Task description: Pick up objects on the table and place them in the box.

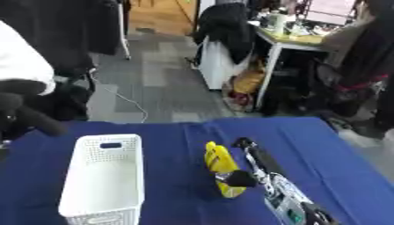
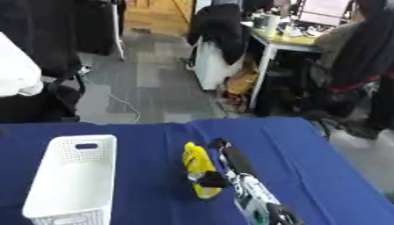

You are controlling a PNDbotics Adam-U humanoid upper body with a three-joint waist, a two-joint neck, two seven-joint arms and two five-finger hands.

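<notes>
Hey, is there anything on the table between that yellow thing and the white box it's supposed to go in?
Nothing visible. Only bare blue tablecloth lies between the yellow object and the white box to its left. The right hand is already at the yellow object, its fingers against its right side, and the box looks empty inside.

The right hand [image 2: 223, 169] is at a yellow object [image 2: 197, 169] beside the white box [image 2: 46, 200].

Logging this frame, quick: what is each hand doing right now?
Right hand: fingers on the yellow object; cannot tell whether they grip it.
Left hand: raised, partly in view at the left edge.
</notes>
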